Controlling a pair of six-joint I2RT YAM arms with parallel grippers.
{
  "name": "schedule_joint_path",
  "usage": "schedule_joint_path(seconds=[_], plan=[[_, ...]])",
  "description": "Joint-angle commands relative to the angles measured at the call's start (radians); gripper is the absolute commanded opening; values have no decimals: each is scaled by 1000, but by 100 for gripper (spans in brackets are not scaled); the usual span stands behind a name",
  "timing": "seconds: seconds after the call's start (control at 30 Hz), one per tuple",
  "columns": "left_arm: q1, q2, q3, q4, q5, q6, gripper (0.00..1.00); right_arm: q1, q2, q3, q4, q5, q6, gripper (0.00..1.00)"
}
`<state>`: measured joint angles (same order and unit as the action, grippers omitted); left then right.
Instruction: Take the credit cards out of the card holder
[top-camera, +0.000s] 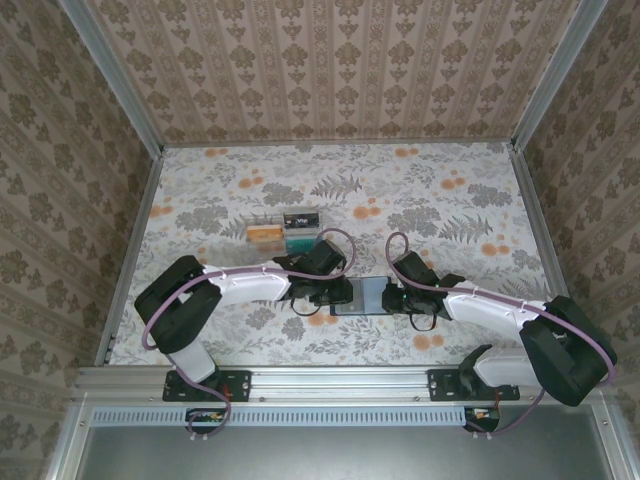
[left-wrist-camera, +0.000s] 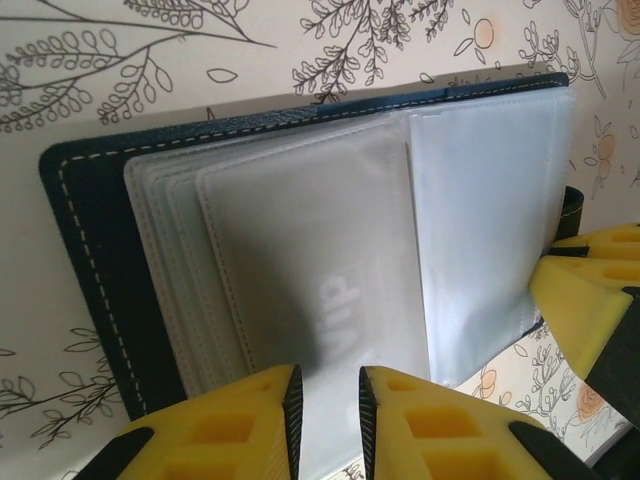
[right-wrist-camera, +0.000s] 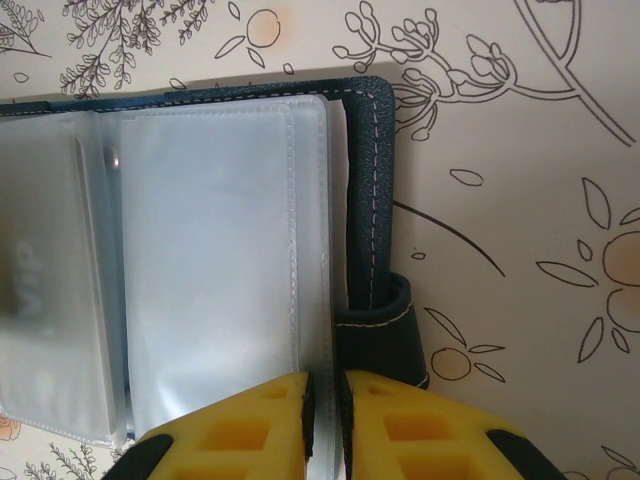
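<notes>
Standing nearest the lens in the left wrist view, the left jaws are seen slightly parted, their yellow fingers (left-wrist-camera: 225, 420) cut off by the lower frame edge. The gap between them is wider than the thin sleeve (left-wrist-camera: 250, 200) whose lower edge runs into it, so nothing is pinched there. Through that cloudy sleeve a credit card (left-wrist-camera: 345, 300) is made out only by the letters "VIP"; its colour cannot be told.

In the right wrist view the right jaws are clenched on the edge of an outer sleeve page of the card holder (right-wrist-camera: 365, 200), the point of contact itself being hidden between the fingers (right-wrist-camera: 250, 420). A dark strap loop (right-wrist-camera: 395, 330) is seen just beside them.

From above, the card holder is found lying open on the flowered desk (top-camera: 450, 200), flanked by the two wrists and partly covered by them, so its pockets cannot be read there. Farther back, a clear box (top-camera: 285, 232) with orange and teal contents is set apart from it; those contents are too small to be named.
</notes>
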<state>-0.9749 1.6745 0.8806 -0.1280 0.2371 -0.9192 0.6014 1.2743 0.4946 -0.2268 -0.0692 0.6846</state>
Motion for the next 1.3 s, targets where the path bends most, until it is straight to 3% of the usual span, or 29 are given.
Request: schedule_joint_path(seconds=[0.0, 0.2, 0.53, 0.93, 1.1, 1.27], plan=[[-5, 13, 33, -13, 6, 19, 25, 12, 9, -30, -27, -1, 9, 19], [-6, -23, 32, -83, -59, 7, 25, 14, 9, -28, -28, 3, 11, 20], [-9, 12, 50, -130, -67, 2, 25, 16, 11, -31, -25, 3, 14, 20], [-10, 61, 63, -60, 14, 22, 27, 18, 27, -19, -22, -4, 13, 20], [-12, 64, 68, -51, 24, 32, 35, 18, 28, -19, -24, -4, 12, 20], [-13, 64, 69, -8, 59, 52, 49, 18, 30, -19, -22, -3, 13, 20]])
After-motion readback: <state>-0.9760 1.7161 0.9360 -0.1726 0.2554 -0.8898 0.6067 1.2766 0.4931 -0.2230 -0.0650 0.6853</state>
